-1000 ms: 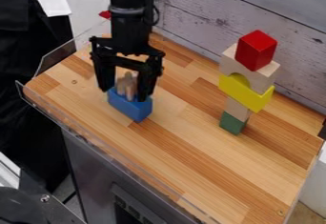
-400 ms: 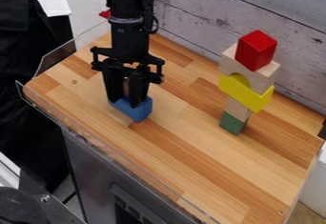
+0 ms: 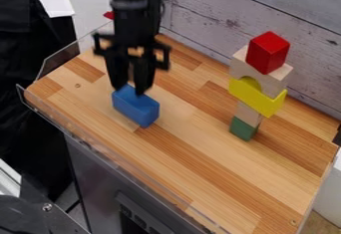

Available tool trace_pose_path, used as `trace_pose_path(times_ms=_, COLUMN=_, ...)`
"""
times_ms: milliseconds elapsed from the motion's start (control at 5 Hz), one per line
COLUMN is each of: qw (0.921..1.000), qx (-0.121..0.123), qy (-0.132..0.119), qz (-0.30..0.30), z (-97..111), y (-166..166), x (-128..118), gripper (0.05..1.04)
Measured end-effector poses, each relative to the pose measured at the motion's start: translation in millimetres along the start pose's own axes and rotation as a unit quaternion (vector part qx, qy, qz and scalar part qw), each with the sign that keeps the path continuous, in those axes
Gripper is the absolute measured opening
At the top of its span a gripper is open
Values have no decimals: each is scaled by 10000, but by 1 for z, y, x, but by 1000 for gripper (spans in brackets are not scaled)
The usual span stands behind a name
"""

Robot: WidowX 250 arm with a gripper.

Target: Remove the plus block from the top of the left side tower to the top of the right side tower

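Plus block: judged lifted with the gripper [image 3: 130, 89]; hard to make out among the dark fingers.
Gripper: risen since the last frame, just over the blue block [image 3: 136, 109]; fingers drawn in, apparently clamped on the plus block.
Blue block: top now bare, so removal looks done.
Red block [image 3: 267, 53]: unmoved atop right tower; placing remains, topple risk.

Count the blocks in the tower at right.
5, bottom to top: the green block, the plain wooden block, the yellow block, the wooden arch and the red block. Something small could hide behind.
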State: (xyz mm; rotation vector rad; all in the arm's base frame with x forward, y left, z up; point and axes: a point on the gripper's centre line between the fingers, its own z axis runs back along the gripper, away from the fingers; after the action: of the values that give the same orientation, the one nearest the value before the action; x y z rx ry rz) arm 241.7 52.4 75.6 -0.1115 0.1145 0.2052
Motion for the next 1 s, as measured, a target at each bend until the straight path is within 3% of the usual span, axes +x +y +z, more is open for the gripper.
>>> trace_pose_path(times_ms=200, qw=9968, qx=96, qy=-630, qz=-475, z=47, y=-32, x=2, gripper=437)
trace_pose_path(times_ms=400, qw=9868, qx=-134, qy=-1246, qz=-1024, z=94, y=-64, x=6, gripper=437)
trace_pose_path(times_ms=600, qw=9803, qx=-131, qy=-1357, qz=-1429, z=128, y=-93, x=7, gripper=437)
trace_pose_path(times_ms=1000, qw=9791, qx=7, qy=-747, qz=-1893, z=115, y=-124, x=5, gripper=437)
